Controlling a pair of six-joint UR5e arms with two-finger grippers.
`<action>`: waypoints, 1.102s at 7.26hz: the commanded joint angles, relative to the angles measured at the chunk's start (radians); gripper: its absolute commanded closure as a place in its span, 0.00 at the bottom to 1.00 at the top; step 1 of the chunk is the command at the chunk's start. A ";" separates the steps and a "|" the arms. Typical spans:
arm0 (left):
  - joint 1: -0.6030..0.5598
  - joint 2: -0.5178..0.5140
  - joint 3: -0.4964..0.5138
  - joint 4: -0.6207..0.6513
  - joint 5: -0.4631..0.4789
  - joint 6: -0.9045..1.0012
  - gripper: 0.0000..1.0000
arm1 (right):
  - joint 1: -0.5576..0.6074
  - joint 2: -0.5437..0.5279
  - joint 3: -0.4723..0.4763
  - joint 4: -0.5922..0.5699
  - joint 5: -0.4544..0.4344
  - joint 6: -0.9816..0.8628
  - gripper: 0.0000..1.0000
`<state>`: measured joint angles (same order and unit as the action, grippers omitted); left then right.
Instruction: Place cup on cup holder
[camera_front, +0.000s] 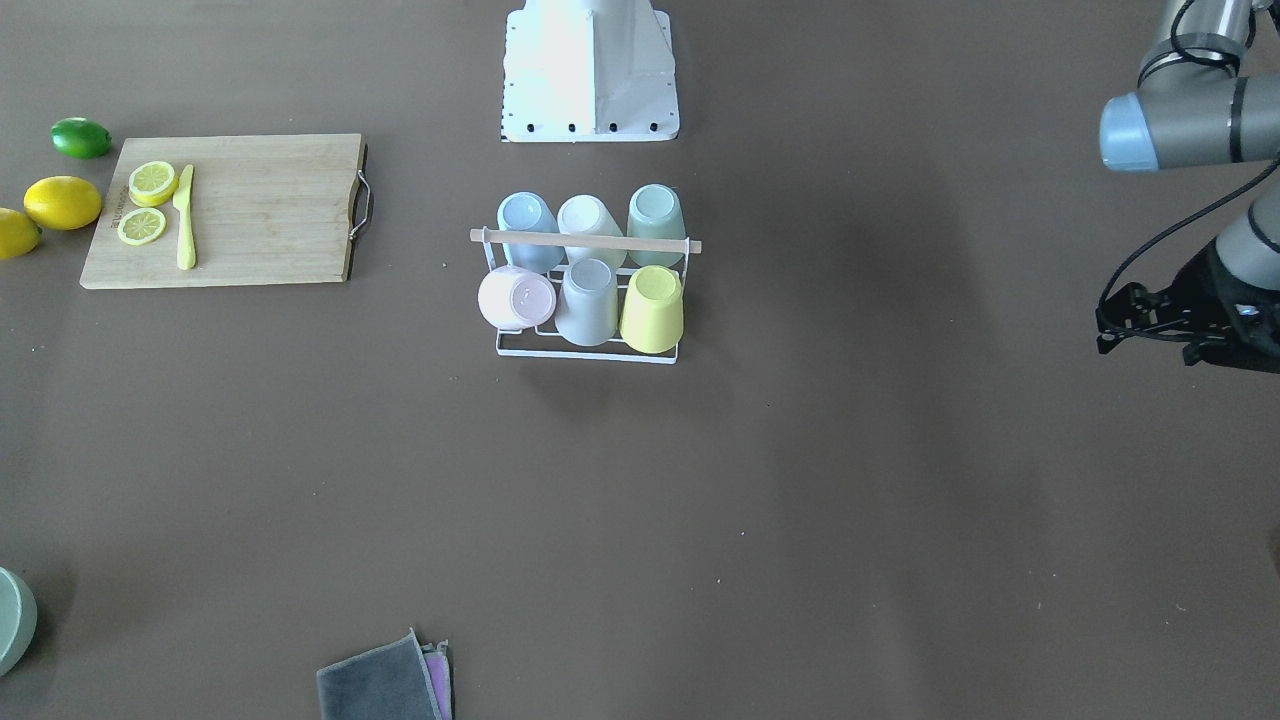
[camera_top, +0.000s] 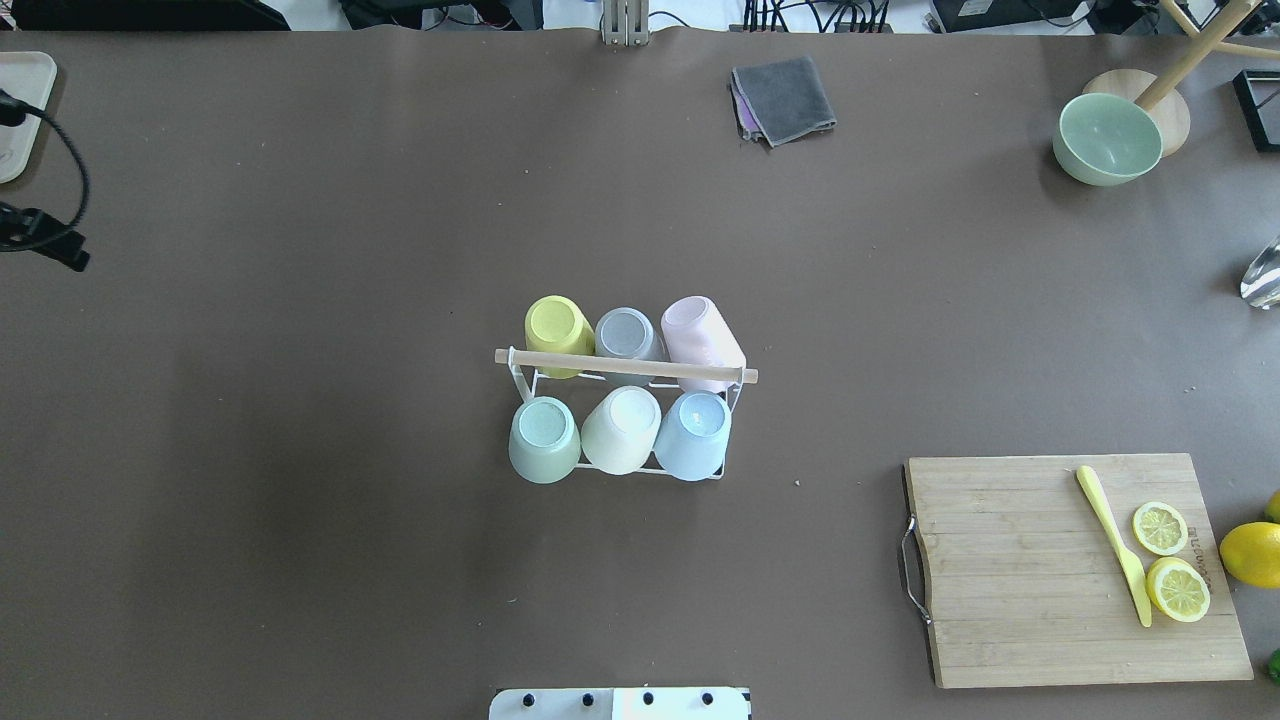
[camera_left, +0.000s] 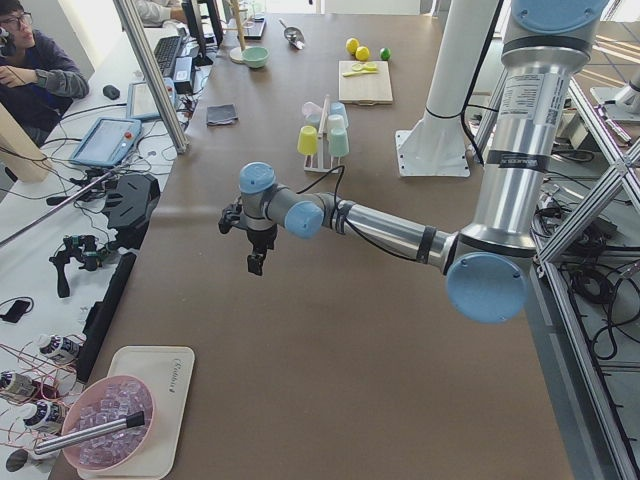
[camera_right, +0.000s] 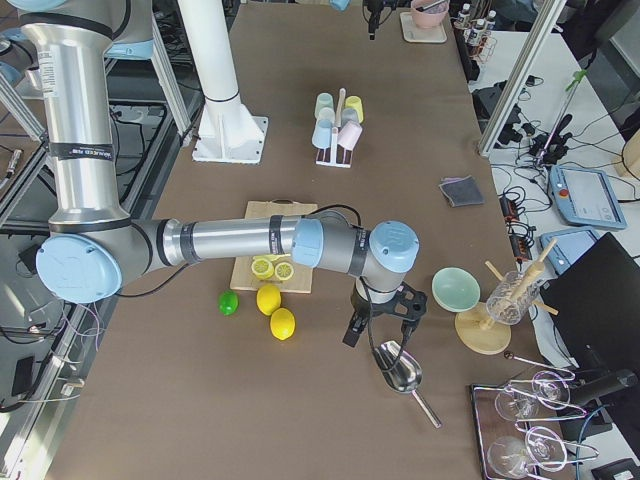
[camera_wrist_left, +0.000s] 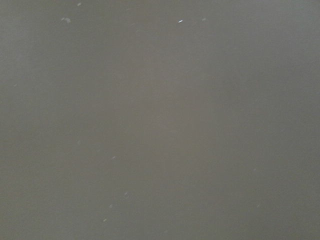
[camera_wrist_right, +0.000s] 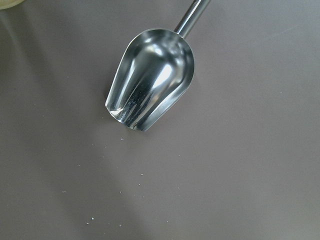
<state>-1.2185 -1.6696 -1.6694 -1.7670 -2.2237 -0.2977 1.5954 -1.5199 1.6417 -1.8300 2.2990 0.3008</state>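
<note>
Overhead exterior: cup holder looks full; pink cup leans. If anything remains, straighten it gently. Left end effector, right end effector: open.

Both arms are built of silver-grey metal tubes linked by thick cylindrical joints, each closed by a round pale blue cap. The left arm has dark bands at its joints, a thin black cable looping beside its wrist, and a white label with small dark print on its thickest tube. The right arm has the same finish. The left gripper and right gripper are black. The white pedestal tapers onto a flat plate edged with dark screws.
</note>
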 joint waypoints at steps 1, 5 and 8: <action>-0.160 0.135 -0.006 -0.006 -0.069 0.155 0.03 | 0.000 0.001 0.001 0.002 0.000 -0.002 0.00; -0.337 0.194 -0.009 0.076 -0.260 0.160 0.02 | 0.000 -0.002 -0.003 0.029 0.002 0.000 0.00; -0.355 0.192 -0.021 0.157 -0.165 0.268 0.02 | -0.002 0.003 -0.032 0.034 0.010 0.001 0.00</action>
<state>-1.5655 -1.4757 -1.6770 -1.6713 -2.4294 -0.0805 1.5951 -1.5207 1.6299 -1.8005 2.3035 0.3009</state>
